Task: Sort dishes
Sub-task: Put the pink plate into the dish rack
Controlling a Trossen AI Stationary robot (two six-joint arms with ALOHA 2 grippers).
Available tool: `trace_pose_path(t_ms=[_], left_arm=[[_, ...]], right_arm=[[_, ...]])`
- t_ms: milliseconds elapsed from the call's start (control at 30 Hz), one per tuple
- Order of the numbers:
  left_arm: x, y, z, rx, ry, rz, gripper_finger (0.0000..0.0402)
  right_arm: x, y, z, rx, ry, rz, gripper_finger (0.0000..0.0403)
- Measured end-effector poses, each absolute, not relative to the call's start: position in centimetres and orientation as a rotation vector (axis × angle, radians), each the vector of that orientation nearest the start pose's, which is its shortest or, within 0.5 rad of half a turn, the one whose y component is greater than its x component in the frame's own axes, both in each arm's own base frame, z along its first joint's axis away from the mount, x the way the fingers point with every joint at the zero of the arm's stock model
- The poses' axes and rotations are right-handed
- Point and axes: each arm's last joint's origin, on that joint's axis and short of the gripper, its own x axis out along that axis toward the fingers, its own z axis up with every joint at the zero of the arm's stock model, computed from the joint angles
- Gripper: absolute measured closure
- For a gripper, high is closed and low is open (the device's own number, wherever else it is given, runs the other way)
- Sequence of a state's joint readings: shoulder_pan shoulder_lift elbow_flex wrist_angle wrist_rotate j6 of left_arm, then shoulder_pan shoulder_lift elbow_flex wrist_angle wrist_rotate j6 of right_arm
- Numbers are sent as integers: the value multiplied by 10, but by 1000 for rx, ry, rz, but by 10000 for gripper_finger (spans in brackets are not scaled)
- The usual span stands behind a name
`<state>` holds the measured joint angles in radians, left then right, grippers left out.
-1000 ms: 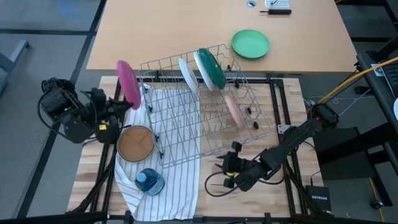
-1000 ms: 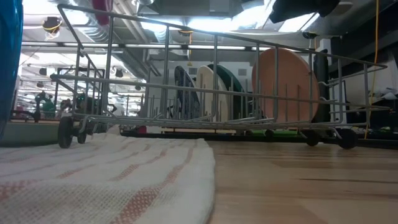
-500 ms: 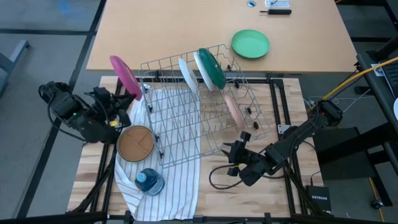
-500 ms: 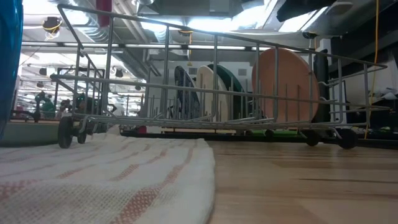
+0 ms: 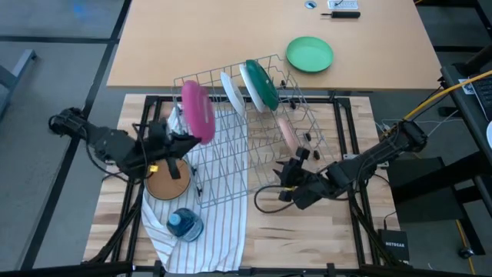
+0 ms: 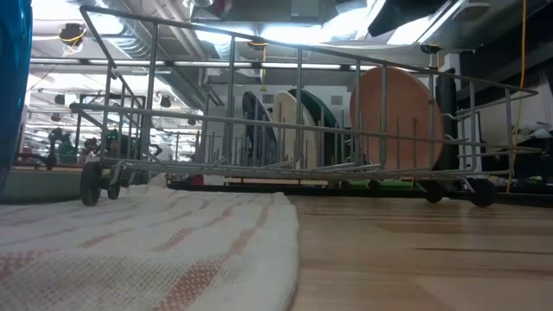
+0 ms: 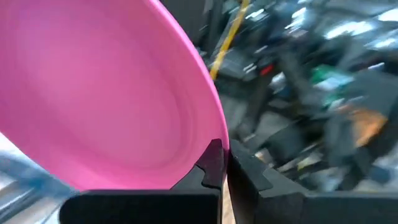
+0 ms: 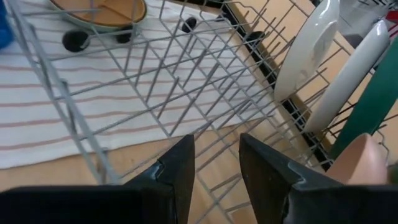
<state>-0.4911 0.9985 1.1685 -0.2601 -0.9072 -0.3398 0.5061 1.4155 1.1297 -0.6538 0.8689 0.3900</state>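
Note:
My left gripper [image 5: 184,140] is shut on a magenta plate [image 5: 197,113], which stands on edge above the left part of the wire dish rack [image 5: 231,158]. In the rack stand two white plates [image 5: 232,92], a dark green plate [image 5: 261,83] and a pale pink plate [image 5: 287,135]. A brown plate [image 5: 167,180] lies flat on the striped cloth [image 5: 219,231] beside the rack. My right gripper [image 5: 294,163] is open and empty at the rack's near right side; its fingers [image 8: 177,165] point into the rack's wires. My left gripper pinches the magenta plate's rim [image 7: 210,144] between its two fingers, one on the hollow face and one on the back. The fingers come from the table's left side. The plate stands on edge above the fingers, lifted clear of the rack and the cloth.
A small blue see-through container [image 5: 185,224] stands on the cloth near the front edge. A vivid grass-green plate [image 5: 310,55] lies on the far tabletop. The rack sits aslant on small wheels [image 6: 90,183], partly on the cloth. Bare wood lies in front of the right arm.
My left gripper has carried the magenta plate toward the table's right, from beyond the rack's far left corner to above the rack's left part; the plate stays on edge and lifted. My right gripper has gone toward the far edge, up to the rack's near right side.

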Motion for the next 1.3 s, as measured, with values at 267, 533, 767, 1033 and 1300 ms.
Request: trace_pose_path(t_ms=[267,533,767,1033,1300], left_arm=[[207,-33,410,-325,-132,339,401],[219,17,374,-456,-141,423,401],[219,51,339,-556,-125,451,401],[208,85,309,-639,-128,469,401],[194,112,293,-663,-131,476,401]], right_arm=[[265,98,283,-270,698,-464,274],[271,81,282,-264,751,-454,274],[271,70,279,-293,802,-473,274],[268,70,278,-317,836,-471,274],[266,69,277,-326,851,-471,274]])
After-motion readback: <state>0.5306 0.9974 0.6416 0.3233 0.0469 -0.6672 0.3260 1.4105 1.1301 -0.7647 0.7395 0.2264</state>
